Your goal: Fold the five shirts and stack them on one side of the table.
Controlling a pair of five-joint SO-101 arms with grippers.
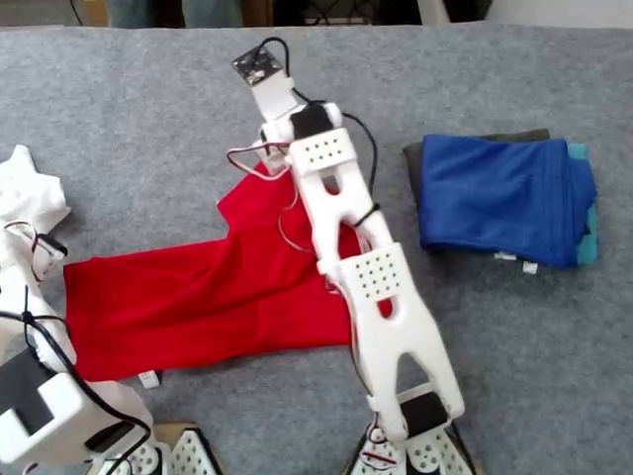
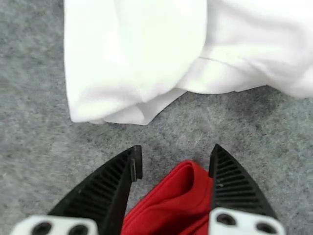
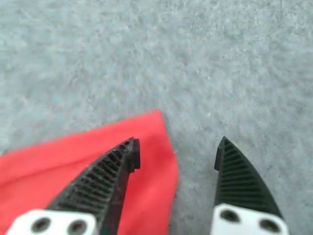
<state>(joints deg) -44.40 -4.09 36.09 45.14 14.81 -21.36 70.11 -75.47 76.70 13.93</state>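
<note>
The desk [image 1: 534,386] wears a grey, felt-like covering [image 3: 220,58] from edge to edge, its nap fuzzy up close. Past the desk's far edge stand a strip of wood [image 1: 255,12], some dark framework [image 1: 336,10] and a white surface [image 1: 554,10].

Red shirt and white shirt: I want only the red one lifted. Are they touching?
Apart. The left wrist view shows bare grey table between the red shirt and the white shirt.

Flat red cloth shirt [image 1: 198,297] in middle of grey felt table [image 1: 129,99]. Crumpled white shirt [image 1: 25,193] left of it. Folded blue-topped shirt stack [image 1: 504,198] right, apart.
</note>
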